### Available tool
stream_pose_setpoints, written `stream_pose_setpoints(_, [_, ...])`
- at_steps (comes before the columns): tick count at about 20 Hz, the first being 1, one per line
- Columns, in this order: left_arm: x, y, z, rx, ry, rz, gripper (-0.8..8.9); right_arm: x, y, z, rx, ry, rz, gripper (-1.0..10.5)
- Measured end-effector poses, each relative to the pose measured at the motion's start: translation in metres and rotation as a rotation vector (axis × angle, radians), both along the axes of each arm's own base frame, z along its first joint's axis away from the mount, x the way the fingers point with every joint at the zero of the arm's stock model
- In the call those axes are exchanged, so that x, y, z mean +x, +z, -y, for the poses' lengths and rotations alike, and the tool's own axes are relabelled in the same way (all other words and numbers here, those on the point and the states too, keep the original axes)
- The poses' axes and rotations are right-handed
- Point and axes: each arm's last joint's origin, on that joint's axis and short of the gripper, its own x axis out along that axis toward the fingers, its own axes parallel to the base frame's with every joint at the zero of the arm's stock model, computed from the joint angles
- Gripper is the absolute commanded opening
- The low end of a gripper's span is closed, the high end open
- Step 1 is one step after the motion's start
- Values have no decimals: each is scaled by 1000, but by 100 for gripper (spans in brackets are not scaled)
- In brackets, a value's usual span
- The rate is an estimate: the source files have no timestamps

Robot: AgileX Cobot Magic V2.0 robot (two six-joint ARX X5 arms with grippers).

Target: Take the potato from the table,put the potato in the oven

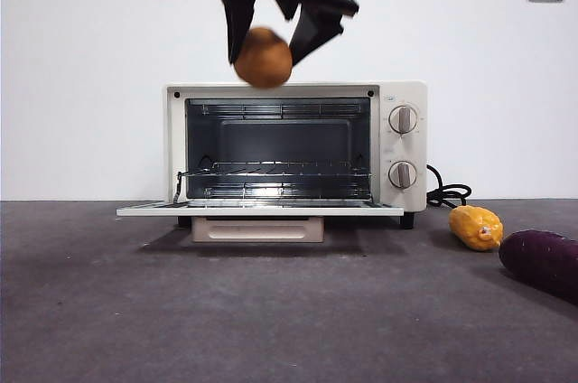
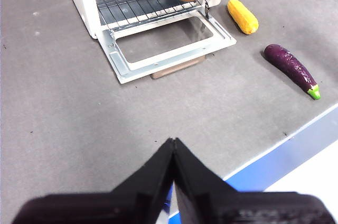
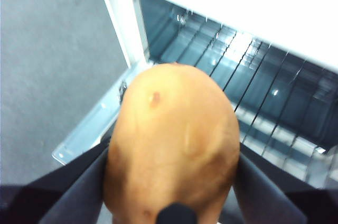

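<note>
The dark grey counter (image 1: 271, 329) fills the lower half of the front view, nearest the lens. Behind it, at centre frame, stands the oven (image 1: 298, 153), its door dropped flat and its wire rack bare, so the cavity looks ready to receive. At the lower right lie a purple eggplant (image 1: 542, 261) and a smaller yellow corn piece (image 1: 476, 227), both well apart from the work. The potato (image 1: 263, 57) hangs at upper centre, level with the oven's top edge, pinched between the jaws of the right claw (image 1: 266, 35); the arm comes down from the top edge, and the load probably must drop lower to clear the opening. The left claw (image 2: 173, 147), pressed together, waits over bare counter.
</note>
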Motion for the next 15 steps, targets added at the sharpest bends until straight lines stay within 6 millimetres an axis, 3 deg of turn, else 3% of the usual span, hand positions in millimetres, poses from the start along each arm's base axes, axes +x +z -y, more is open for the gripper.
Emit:
stream_pose_setpoints(5, [0,0,0,10,-8,6,-5,21,-45,-17,-32,-4,-43,62])
stream_pose_setpoints(15, [0,0,0,19,-15,11,-5,49,-68,-15,23,-80,-5,62])
